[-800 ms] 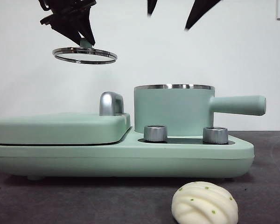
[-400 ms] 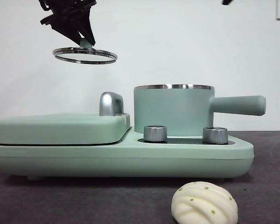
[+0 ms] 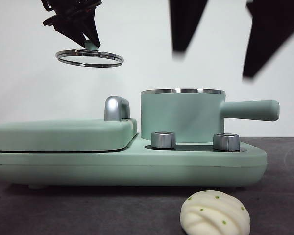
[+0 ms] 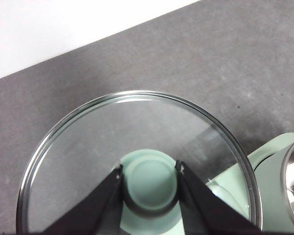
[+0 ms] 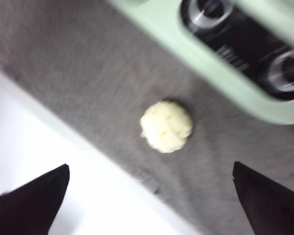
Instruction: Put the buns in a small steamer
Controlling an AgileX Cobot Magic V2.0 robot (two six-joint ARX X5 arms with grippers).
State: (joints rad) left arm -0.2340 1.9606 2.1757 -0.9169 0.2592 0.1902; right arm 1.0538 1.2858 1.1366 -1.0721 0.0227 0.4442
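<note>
Lid (image 3: 89, 58) hanging clamped by its green knob (image 4: 149, 180) in left gripper (image 4: 149, 172) at ten o'clock of uncovered steamer (image 3: 182, 115); right gripper (image 3: 218, 41) spreading wide overhead; pleated bun (image 3: 214, 213) lying at table's (image 3: 88, 210) six o'clock; no legible lettering.

Left gripper (image 4: 149, 183): raised high, two black jaws clamped on the green knob of the steel-rimmed glass lid (image 3: 89, 58). Right gripper (image 3: 216, 46): aloft, black jaws spread wide, pointing down, holding nothing.
</note>
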